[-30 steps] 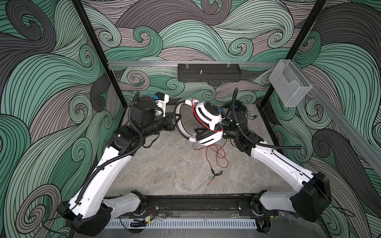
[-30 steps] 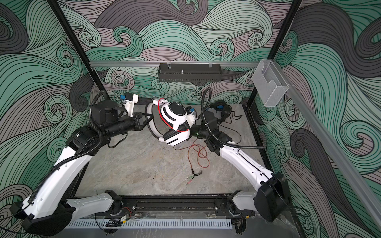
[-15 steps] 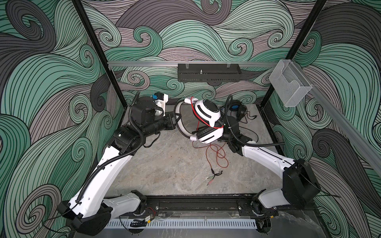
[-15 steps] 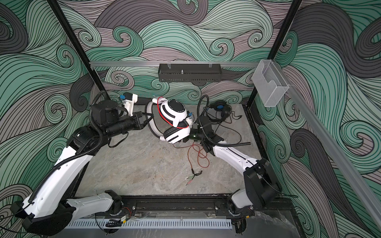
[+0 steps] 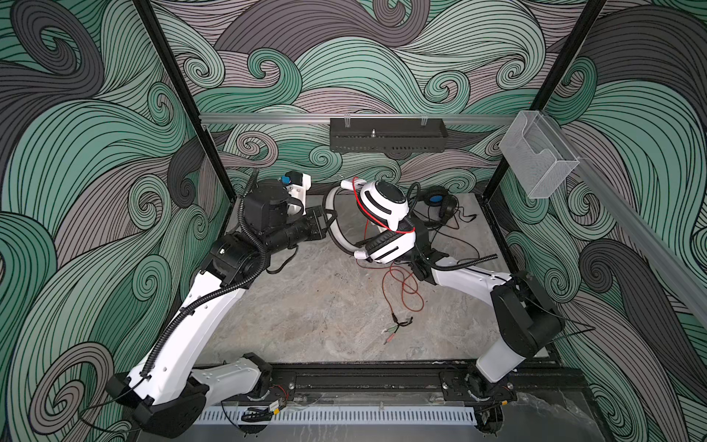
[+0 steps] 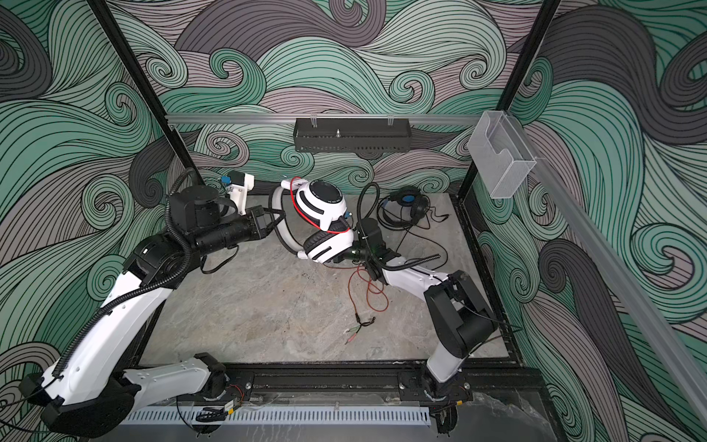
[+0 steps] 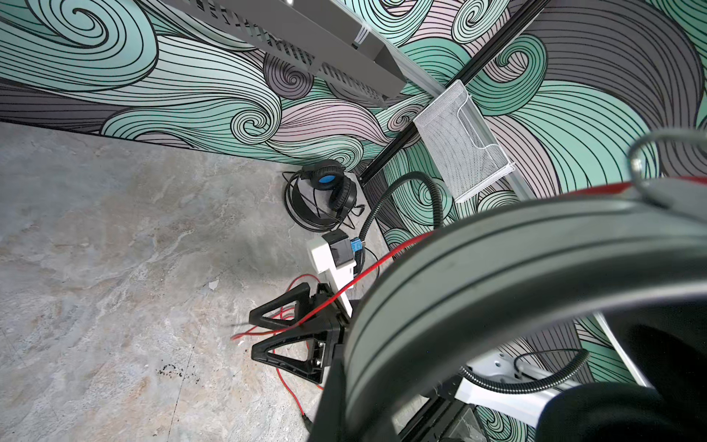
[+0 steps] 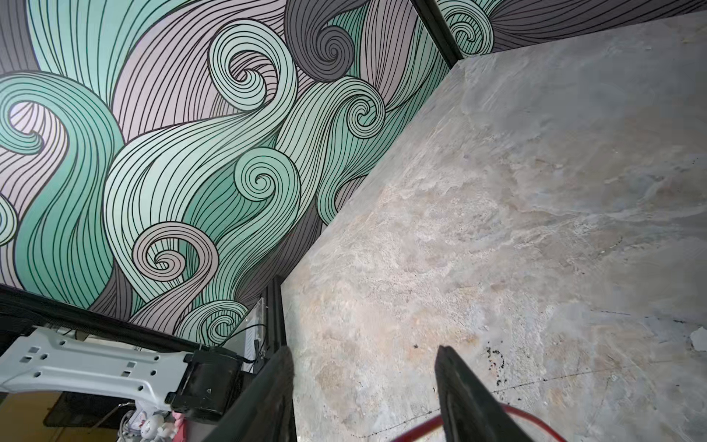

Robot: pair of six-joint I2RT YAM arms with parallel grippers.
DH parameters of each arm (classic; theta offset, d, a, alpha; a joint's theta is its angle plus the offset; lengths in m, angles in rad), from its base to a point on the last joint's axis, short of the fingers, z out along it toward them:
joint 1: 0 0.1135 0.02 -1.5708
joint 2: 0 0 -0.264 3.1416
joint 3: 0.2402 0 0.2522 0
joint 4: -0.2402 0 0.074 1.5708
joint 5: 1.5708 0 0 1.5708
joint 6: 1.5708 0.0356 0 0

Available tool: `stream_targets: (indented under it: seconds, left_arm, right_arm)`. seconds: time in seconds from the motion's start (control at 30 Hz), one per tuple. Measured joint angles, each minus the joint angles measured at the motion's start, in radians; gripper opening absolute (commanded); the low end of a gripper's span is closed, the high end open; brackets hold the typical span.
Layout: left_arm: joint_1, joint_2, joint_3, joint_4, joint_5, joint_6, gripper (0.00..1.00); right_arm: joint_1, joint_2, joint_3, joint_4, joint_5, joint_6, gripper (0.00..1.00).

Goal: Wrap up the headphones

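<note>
white headphones (image 6: 321, 206) clamped in left fingers (image 6: 272, 222), red cord (image 7: 355, 281) trailing.

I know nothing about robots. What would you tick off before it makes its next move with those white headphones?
1. Left pincer shut on the white headphones' headband: ok.
2. Red cord runs between the right pincer's jaws: ok.
3. Right pincer gripping that cord: not ok, the jaws stand apart.
4. Plugs at the cord's loose end lie free on the table: ok.
5. Red cord clear of the black headphones' cord: cannot tell, the right arm covers that spot.
</note>
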Motion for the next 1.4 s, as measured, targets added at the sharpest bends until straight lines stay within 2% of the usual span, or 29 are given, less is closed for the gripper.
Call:
stream_targets:
  seconds: [0.17, 0.3, 0.37, 0.5, 0.6, 0.87, 1.1, 1.2, 1.3, 1.4]
  left_arm:
    - [0.001, 0.002, 0.016, 0.026, -0.010, -0.041, 0.00]
    - [0.004, 0.021, 0.052, 0.056, -0.010, -0.067, 0.00]
    - [0.005, 0.028, 0.064, 0.072, -0.010, -0.079, 0.00]
    - [0.005, 0.032, 0.068, 0.082, -0.009, -0.092, 0.00]
    - [0.008, 0.032, 0.068, 0.082, -0.008, -0.101, 0.00]
    - [0.014, 0.026, 0.068, 0.083, -0.007, -0.129, 0.00]
    - [0.034, 0.007, 0.068, 0.089, -0.015, -0.150, 0.00]
    - [0.050, -0.008, 0.060, 0.099, -0.029, -0.164, 0.00]
    - [0.080, -0.048, -0.008, 0.135, -0.046, -0.200, 0.00]
    - [0.114, -0.084, -0.086, 0.154, -0.069, -0.241, 0.00]
  right_arm:
    - [0.023, -0.003, -0.024, 0.021, -0.014, -0.015, 0.40]
    - [0.029, -0.003, -0.051, 0.019, -0.019, -0.023, 0.35]
    - [0.029, -0.003, -0.051, 0.019, -0.021, -0.026, 0.35]
    - [0.030, -0.003, -0.050, 0.020, -0.024, -0.037, 0.45]
    - [0.037, -0.002, -0.048, 0.018, -0.024, -0.044, 0.49]
    - [0.058, 0.047, -0.023, 0.022, -0.024, -0.045, 0.45]
    - [0.066, 0.052, -0.036, 0.020, -0.025, -0.066, 0.31]
    - [0.074, 0.051, -0.051, -0.011, -0.019, -0.098, 0.21]
    - [0.090, 0.035, -0.064, -0.085, 0.000, -0.143, 0.08]
    - [0.110, -0.011, -0.070, -0.201, 0.042, -0.201, 0.01]
